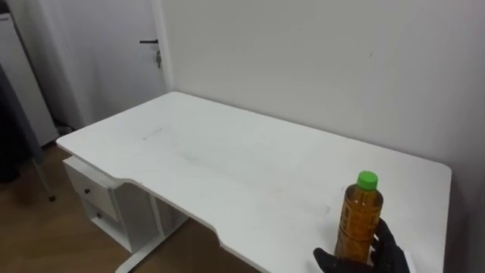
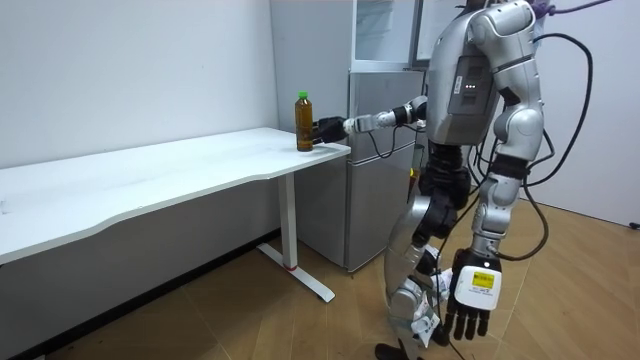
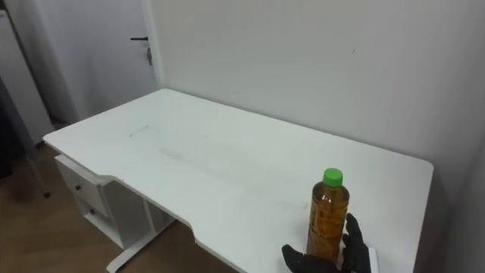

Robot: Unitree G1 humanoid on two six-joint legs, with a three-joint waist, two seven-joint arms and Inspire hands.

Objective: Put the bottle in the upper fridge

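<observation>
An amber bottle (image 1: 360, 220) with a green cap stands upright near the right end of the white table (image 1: 227, 159), close to its front edge. My right hand (image 1: 390, 246) comes in from the lower right and is open around its lower part, thumb on one side and fingers on the other. In the room view I stand beside the fridge (image 2: 375, 170) with my right arm stretched out to the bottle (image 2: 304, 122). The fridge's upper compartment (image 2: 385, 30) is behind my shoulder. My left hand (image 2: 468, 300) hangs by my side with straight fingers.
A white drawer unit (image 1: 95, 193) sits under the table's left end. A closed door (image 1: 114, 53) is in the far left corner. The wall runs right behind the table. Wooden floor lies in front of the table.
</observation>
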